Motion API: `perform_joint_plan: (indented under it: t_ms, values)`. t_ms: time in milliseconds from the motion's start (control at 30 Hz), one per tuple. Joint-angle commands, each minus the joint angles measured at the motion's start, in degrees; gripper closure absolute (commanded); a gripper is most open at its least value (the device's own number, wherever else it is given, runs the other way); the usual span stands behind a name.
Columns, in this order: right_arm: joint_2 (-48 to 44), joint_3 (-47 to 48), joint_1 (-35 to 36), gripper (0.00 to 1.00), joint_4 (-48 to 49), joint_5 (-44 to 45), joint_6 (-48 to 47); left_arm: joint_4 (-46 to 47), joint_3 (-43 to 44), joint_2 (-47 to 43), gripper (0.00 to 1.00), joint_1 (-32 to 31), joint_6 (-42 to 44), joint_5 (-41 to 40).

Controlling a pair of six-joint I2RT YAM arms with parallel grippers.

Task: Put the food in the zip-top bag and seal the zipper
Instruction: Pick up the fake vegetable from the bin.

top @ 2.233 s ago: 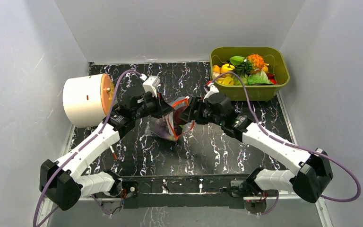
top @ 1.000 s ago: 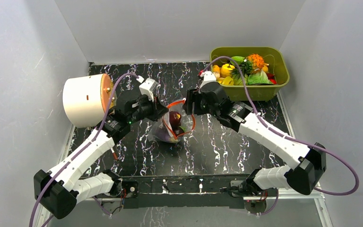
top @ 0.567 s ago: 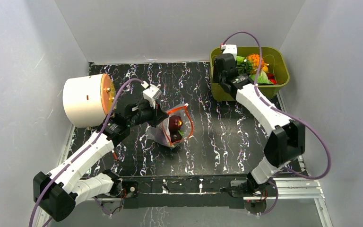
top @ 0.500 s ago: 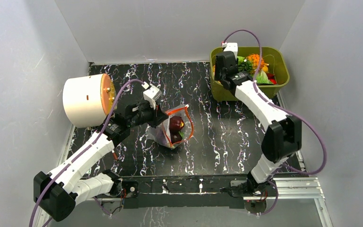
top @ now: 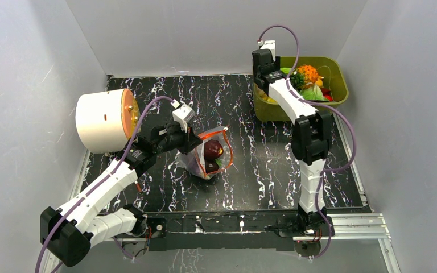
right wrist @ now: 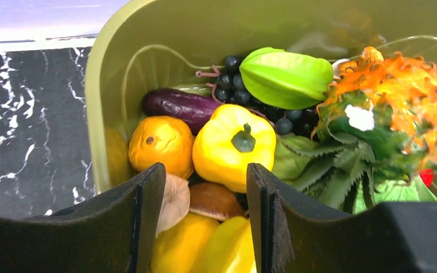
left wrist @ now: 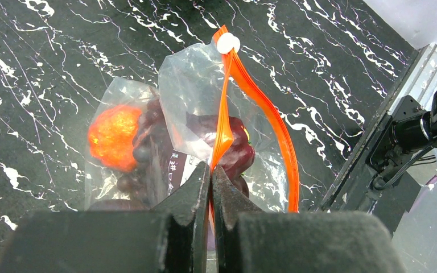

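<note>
zip-top bag point(top: 207, 154) sits mid-tabletop point(top: 262, 170): clear crinkly plastic, slumped, mouth gaping. zipper point(left wrist: 249, 96) is an orange-red strip looping round the mouth, its two sides apart, white slider tab point(left wrist: 227, 43) at the far end. Inside: maroon round fruit point(left wrist: 236, 152) right at the mouth, dark purple grapes point(left wrist: 142, 152) and orange-red round piece point(left wrist: 112, 135) deeper in. left hand point(left wrist: 211, 170) is clenched on the near zipper edge. right hand point(right wrist: 205, 182) is released, fingers spread, hanging over the left end of the olive-green bin point(top: 337, 73) at the far right, well apart from the bag. Right under it: yellow pepper point(right wrist: 233, 147), touching an orange point(right wrist: 160, 145). Purple eggplant point(right wrist: 181, 104), black grapes point(right wrist: 232, 85) and green starfruit point(right wrist: 287, 77) lie behind, and a leafy orange-topped piece point(right wrist: 398, 108) crowds the right side. White cylinder point(top: 99, 120) stands far left beside the left arm, apart from the bag.
</note>
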Motion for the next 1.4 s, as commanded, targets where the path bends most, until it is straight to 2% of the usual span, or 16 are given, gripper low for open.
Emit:
perform_joint_plan:
  t_ms: [0,200,800,867,1133,1367]
  values:
    - [3.6,7.3,-1.2,0.46,1.5,3.3,-2.3,1.5,-0.3,-1.8,1.0,0.3,0.9,0.4]
    - [7.1,9.6,-2.7,0.34,-0.2,4.3,-2.2,1.5,-0.3,-2.0,1.0,0.3,0.9,0.4]
    - [14.3,14.1,-5.1,0.16,-8.9,-1.0,2.5,1.6,-0.3,-1.9,1.0,0.3,0.7,0.1]
    - [14.3,14.3,-5.3,0.19,-8.6,-1.5,2.4,1.5,-0.3,-1.8,1.0,0.3,0.8,0.1]
    - [11.7,13.5,-5.5,0.44,-5.1,-2.9,0.8,1.6,-0.3,-1.8,1.0,0.3,0.8,-0.2]
    - [8.4,11.1,-5.5,0.51,-3.6,-3.9,0.3,1.5,-0.4,-1.8,1.0,0.4,0.9,-0.4]
